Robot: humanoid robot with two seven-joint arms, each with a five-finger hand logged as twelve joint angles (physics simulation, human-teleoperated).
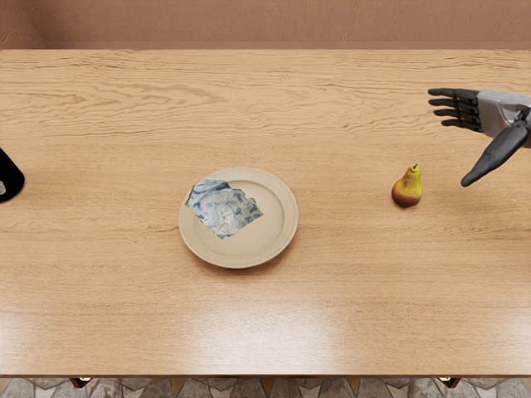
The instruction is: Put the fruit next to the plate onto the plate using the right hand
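Yellow-brown pear stands upright on the table, stem up, well right of the plate; right hand hovers up & to its right, fingers straight, spread, holding nothing; pear lies down-left of fingertips; left hand far off at left edge.

The right hand is held at the right edge, four fingers stretched leftward and spread, the thumb angled down-left; nothing is grasped. Of the left arm, only a dark rounded tip is seen at the left edge.
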